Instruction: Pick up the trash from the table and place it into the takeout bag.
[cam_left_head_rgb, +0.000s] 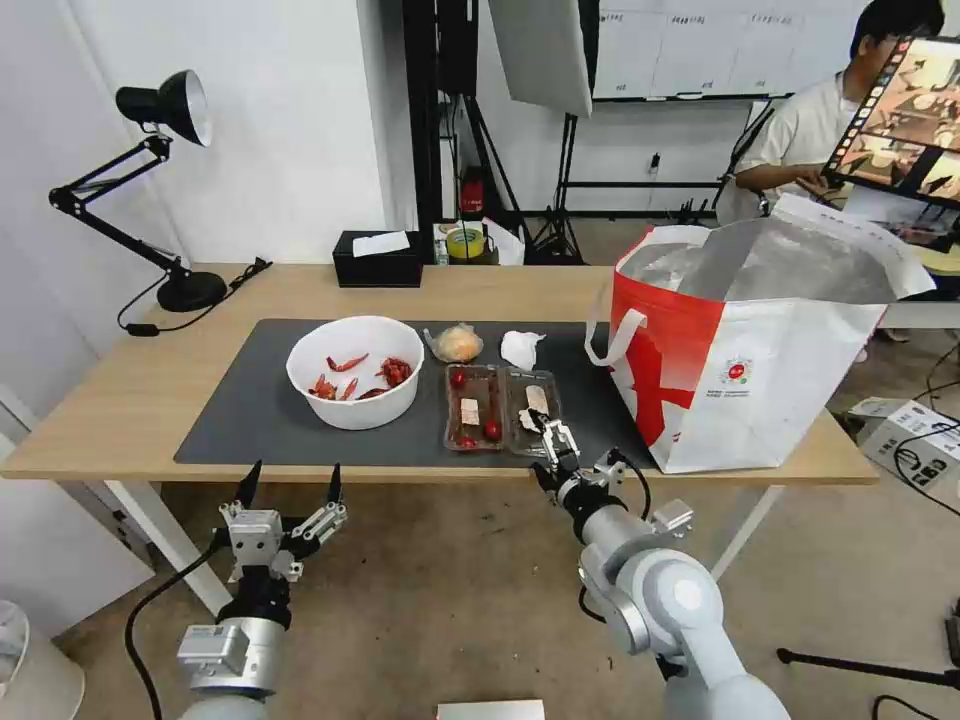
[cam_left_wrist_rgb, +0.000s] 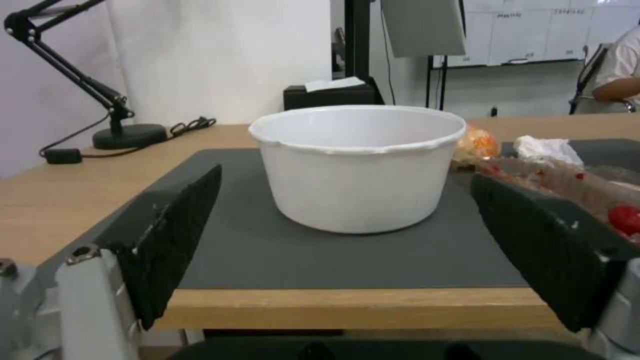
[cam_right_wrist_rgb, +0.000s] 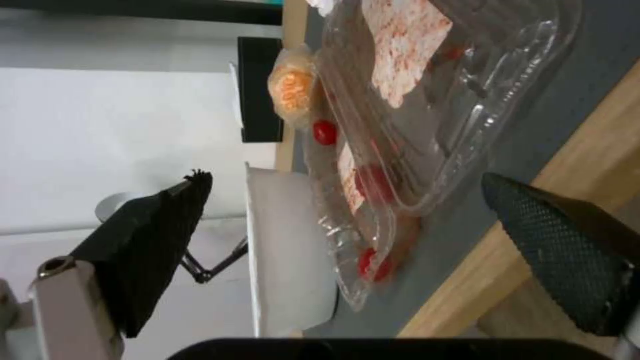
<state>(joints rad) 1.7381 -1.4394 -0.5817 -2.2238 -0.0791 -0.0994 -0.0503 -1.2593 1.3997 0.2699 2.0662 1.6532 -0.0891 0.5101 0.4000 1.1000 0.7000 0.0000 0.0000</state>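
On the dark mat (cam_left_head_rgb: 240, 420) of the table (cam_left_head_rgb: 120, 400) stand a white bowl (cam_left_head_rgb: 355, 370) with red scraps and a clear hinged tray (cam_left_head_rgb: 500, 405) with cherry tomatoes. Behind them lie a small bag of orange food (cam_left_head_rgb: 457, 343) and a crumpled tissue (cam_left_head_rgb: 521, 348). The takeout bag (cam_left_head_rgb: 760, 370) stands open at the table's right end. My right gripper (cam_left_head_rgb: 550, 432) is open at the tray's near edge. The right wrist view has the tray (cam_right_wrist_rgb: 427, 125) just ahead of the right gripper (cam_right_wrist_rgb: 347, 177). My left gripper (cam_left_head_rgb: 292, 478) hangs open just in front of the table's front edge. It faces the bowl (cam_left_wrist_rgb: 357, 167) between its fingers (cam_left_wrist_rgb: 180, 225).
A black desk lamp (cam_left_head_rgb: 165, 110) and its cord sit at the table's far left. A black tissue box (cam_left_head_rgb: 378, 258) is at the back edge. Light stands rise behind the table. A cardboard box (cam_left_head_rgb: 915, 440) lies on the floor to the right.
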